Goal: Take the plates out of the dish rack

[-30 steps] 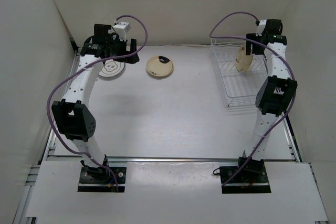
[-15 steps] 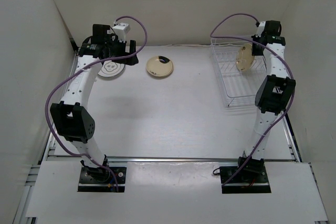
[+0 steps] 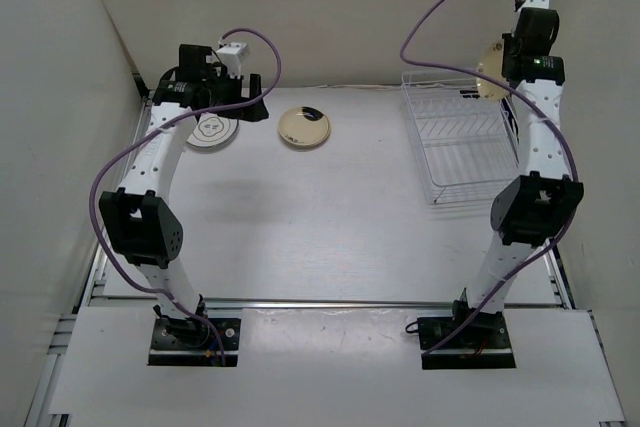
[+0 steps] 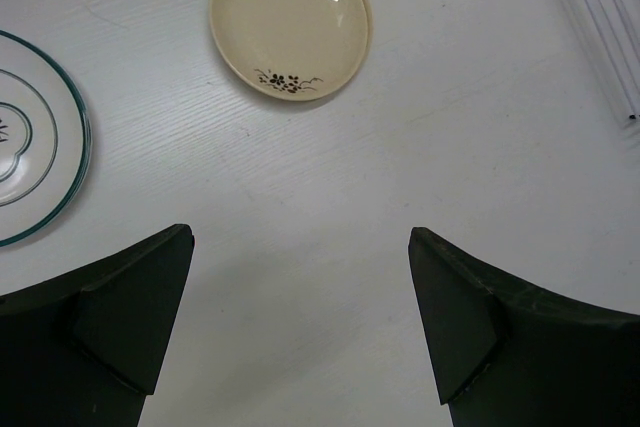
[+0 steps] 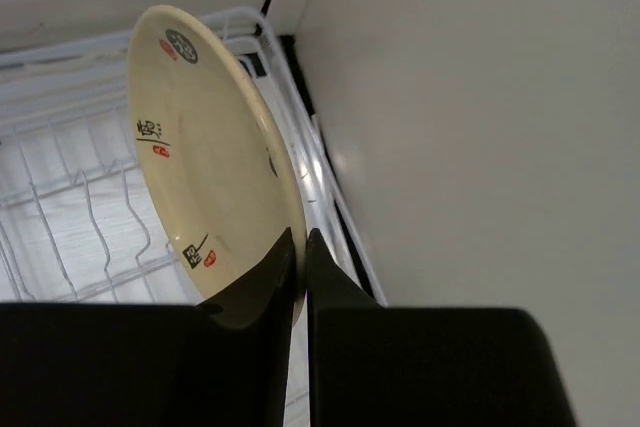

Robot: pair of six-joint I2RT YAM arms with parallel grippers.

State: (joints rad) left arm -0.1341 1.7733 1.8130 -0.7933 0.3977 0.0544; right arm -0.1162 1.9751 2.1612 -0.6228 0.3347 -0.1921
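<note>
My right gripper point(image 3: 498, 65) is raised above the dish rack point(image 3: 455, 142), shut on the rim of a tan-yellow plate point(image 3: 489, 59). In the right wrist view that plate point(image 5: 195, 162) stands on edge, with small red and black marks on its face, and the gripper point(image 5: 303, 247) pinches its lower rim over the rack point(image 5: 60, 202). No other plates show in the rack. Two plates lie flat on the table at the back left: a white one with dark rings point(image 3: 212, 130) and a tan one point(image 3: 304, 127). My left gripper point(image 3: 252, 104) hovers open between them, holding nothing point(image 4: 300, 317).
White walls close in the table on the left, back and right; the rack sits at the back, near the right wall point(image 5: 470, 127). In the left wrist view the tan plate point(image 4: 290, 32), the ringed plate point(image 4: 30, 137) and a rack corner point(image 4: 600, 17) show.
My right gripper closed on the tan plate standing in the rack and lifted it up and to the right, out of the rack. The left arm barely moved.
</note>
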